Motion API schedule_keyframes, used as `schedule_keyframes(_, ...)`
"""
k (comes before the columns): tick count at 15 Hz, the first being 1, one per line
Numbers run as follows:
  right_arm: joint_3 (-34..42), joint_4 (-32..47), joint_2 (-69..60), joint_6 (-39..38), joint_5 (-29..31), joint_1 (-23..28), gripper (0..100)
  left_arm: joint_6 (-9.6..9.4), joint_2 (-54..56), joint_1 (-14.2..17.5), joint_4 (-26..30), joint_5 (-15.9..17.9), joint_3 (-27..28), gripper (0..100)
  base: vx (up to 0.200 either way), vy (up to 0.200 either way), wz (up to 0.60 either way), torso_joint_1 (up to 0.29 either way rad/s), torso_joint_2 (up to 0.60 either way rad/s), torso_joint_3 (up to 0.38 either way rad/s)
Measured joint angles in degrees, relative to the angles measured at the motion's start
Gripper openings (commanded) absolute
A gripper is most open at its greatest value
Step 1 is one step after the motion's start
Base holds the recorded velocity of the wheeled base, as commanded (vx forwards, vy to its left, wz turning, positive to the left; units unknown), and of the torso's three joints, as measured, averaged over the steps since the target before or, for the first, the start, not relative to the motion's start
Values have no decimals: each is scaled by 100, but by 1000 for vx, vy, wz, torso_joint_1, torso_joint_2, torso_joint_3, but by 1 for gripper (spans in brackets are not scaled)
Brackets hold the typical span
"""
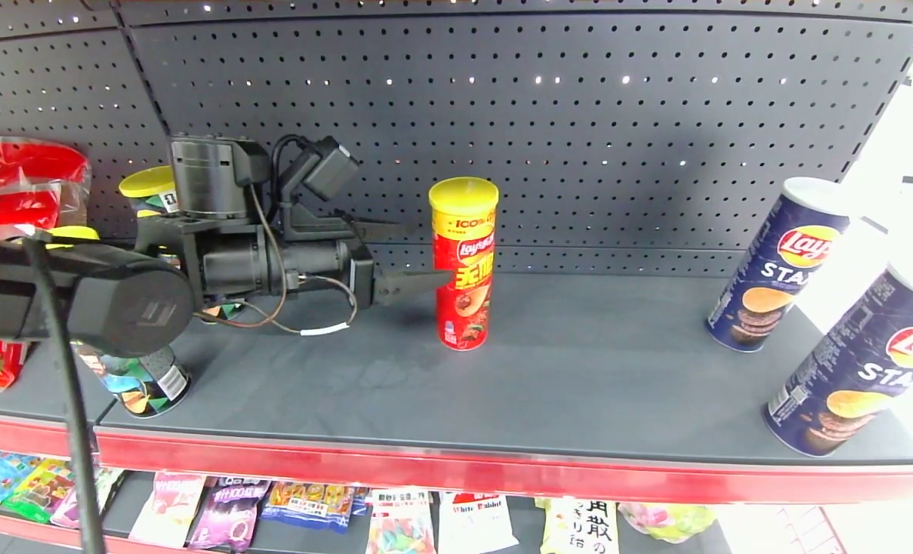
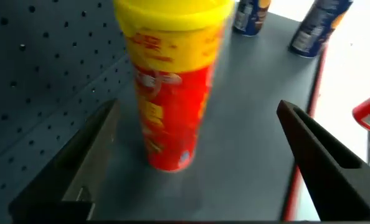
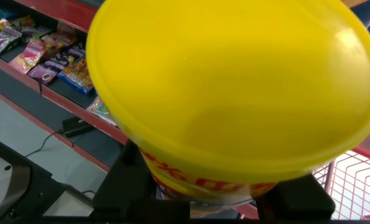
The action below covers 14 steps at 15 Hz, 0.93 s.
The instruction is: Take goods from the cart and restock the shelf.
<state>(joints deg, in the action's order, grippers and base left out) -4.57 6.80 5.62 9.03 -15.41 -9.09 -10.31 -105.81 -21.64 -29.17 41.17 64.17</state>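
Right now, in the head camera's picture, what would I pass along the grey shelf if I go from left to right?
Red snack bags → left gripper, open → red can with yellow lid → blue can → second blue can, nearer the shelf's front edge.

chip can (image 1: 468, 308) stands on the shelf (image 1: 579, 385), left gripper (image 1: 431, 252) just left of it, two other cans (image 1: 771, 269) far right.

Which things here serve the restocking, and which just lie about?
Job: red cylindrical chip can with yellow lid, standing at the open left gripper; second yellow-lidded red can, held by right gripper.
Lying about: two blue chip cans; lower-shelf snack packets; red bags.
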Motion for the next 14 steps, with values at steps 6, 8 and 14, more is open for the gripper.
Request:
schedule_keyframes(6,-2,0,2,0,-2,33,0,123,-669,-241,2,-206,831,100,0,0,0,0,0,0)
schedule_keyframes(8,-2,-2,2,0,-2,33,0,134,-818,-294,2,-261,1044,100,0,0,0,0,0,0)
schedule_keyframes(14,2,0,0,0,-2,33,0,154,-1086,-361,9,-384,1328,100,0,0,0,0,0,0)
